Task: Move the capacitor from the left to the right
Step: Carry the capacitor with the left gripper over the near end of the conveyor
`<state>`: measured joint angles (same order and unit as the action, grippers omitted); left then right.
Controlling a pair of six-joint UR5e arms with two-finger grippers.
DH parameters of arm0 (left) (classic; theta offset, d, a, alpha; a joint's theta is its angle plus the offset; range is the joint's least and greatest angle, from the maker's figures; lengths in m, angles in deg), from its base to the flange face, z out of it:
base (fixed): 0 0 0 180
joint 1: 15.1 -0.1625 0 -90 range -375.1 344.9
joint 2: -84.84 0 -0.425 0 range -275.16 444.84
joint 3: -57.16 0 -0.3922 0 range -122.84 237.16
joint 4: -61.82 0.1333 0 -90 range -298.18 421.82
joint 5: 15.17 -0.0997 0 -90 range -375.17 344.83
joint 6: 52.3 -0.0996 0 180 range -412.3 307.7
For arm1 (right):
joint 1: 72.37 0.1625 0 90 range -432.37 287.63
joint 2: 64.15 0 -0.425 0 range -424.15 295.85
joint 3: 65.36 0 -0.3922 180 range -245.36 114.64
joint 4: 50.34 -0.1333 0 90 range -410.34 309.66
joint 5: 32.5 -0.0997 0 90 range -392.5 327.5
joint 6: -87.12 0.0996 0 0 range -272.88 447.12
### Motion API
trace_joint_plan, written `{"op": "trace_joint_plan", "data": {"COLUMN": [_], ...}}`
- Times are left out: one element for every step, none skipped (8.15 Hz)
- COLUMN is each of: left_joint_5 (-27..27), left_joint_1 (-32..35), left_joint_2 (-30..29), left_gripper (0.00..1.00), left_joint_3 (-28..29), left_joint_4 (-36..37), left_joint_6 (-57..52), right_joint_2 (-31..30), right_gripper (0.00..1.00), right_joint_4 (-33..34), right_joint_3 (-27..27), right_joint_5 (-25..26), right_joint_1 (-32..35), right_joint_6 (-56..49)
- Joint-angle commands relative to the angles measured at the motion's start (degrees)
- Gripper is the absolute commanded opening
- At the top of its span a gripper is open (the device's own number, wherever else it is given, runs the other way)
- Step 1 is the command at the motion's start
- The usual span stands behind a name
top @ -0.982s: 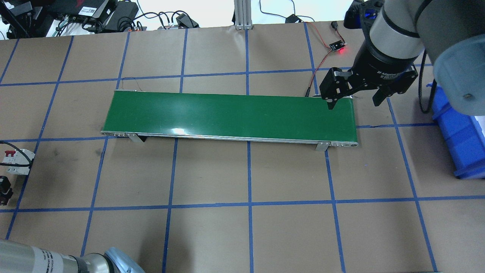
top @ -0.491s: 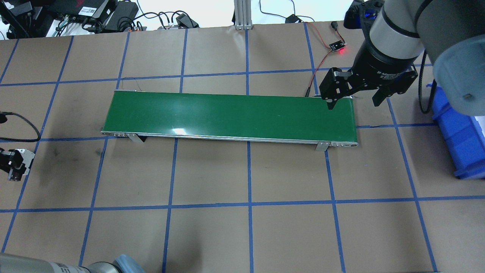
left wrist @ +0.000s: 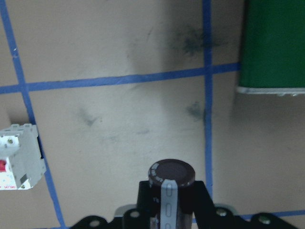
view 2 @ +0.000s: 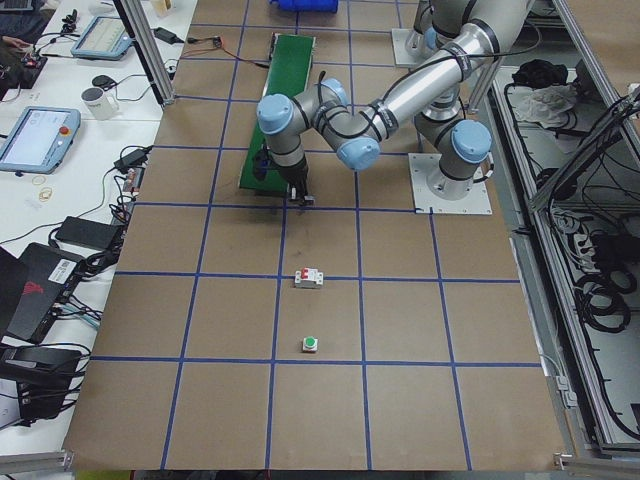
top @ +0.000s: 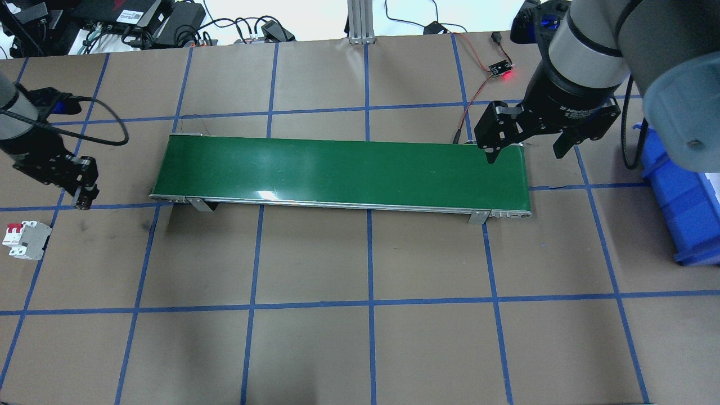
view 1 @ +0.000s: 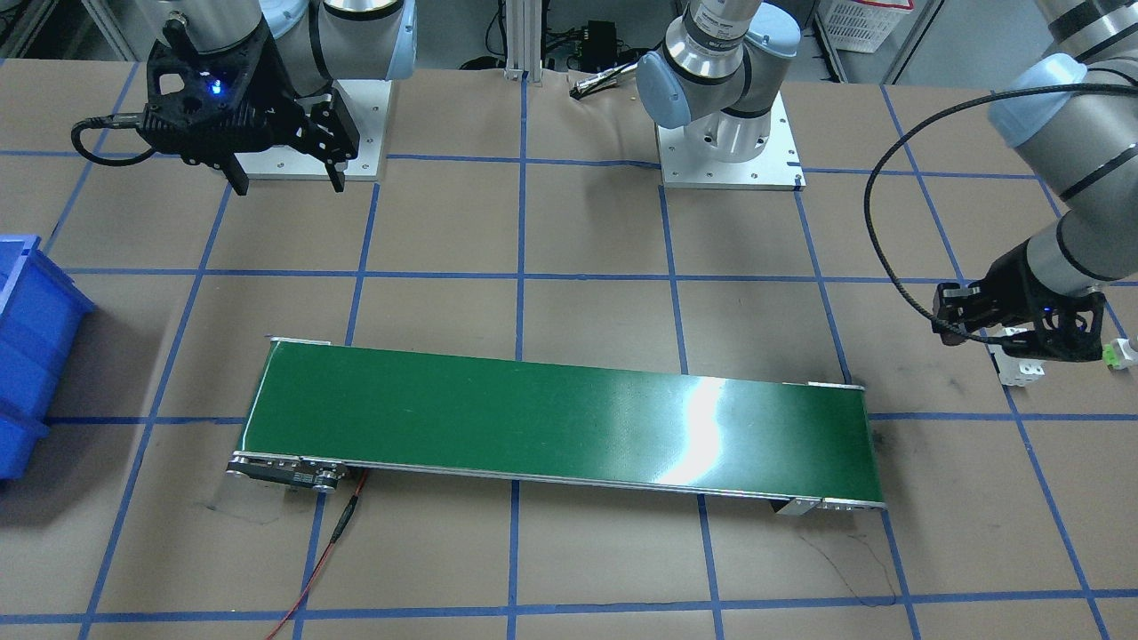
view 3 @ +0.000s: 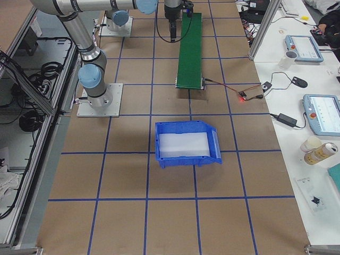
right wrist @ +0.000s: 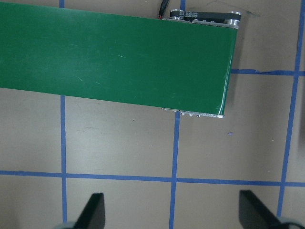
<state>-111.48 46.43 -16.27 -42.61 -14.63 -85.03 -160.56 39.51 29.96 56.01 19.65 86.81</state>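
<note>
Brown paper crossed by blue tape covers the table (top: 315,349). The green belt (top: 343,169) runs across it, and the blue bin (top: 683,214) sits beyond the belt's right end. My right pincer (top: 526,153) hangs above that end, its fingers (right wrist: 93,212) wide apart with nothing between them. My left pincer (top: 82,194) hovers over the paper just off the belt's left end, with the white breaker (top: 25,240) lying near it on the table. Smallest is the capacitor (left wrist: 171,175), a stubby dark can clamped between my left fingers. One round end and the pale stripe on its side show in my wrist view, and it seems to be clear of the paper. I judge it light and rigid, but the smooth round sleeve could slip or roll in a two-finger hold. The grip therefore belongs across the middle of the body, away from the legs, which I cannot see and which would bend easily. It sits centred in my hold, with the belt's end ahead and off to one side
</note>
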Motion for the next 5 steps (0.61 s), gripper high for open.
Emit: {"op": "trace_joint_plan", "data": {"left_joint_5": [0.42,0.51,0.77,3.91,4.37], "left_joint_1": [10.68,14.11,17.11,18.7,18.89], "left_joint_2": [-2.85,-3.47,-4.35,-4.79,-5.06], "left_gripper": [0.0,0.0,0.0,0.0,0.0], "left_joint_3": [1.86,2.48,2.66,2.92,3.36], "left_joint_4": [0.77,0.95,1.04,1.04,1.04], "left_joint_6": [9.59,14.23,18.45,21.71,21.83], "right_joint_2": [0.0,0.0,0.0,0.0,0.0], "right_gripper": [1.0,1.0,1.0,1.0,1.0], "right_joint_4": [-0.03,-0.03,-0.03,0.06,-0.03], "right_joint_3": [0.04,-0.05,-0.05,-0.05,-0.05], "right_joint_5": [-0.09,-0.01,0.0,-0.09,-0.01], "right_joint_1": [0.0,0.0,0.0,0.0,0.0], "right_joint_6": [-0.04,-0.04,-0.04,-0.04,-0.04]}}
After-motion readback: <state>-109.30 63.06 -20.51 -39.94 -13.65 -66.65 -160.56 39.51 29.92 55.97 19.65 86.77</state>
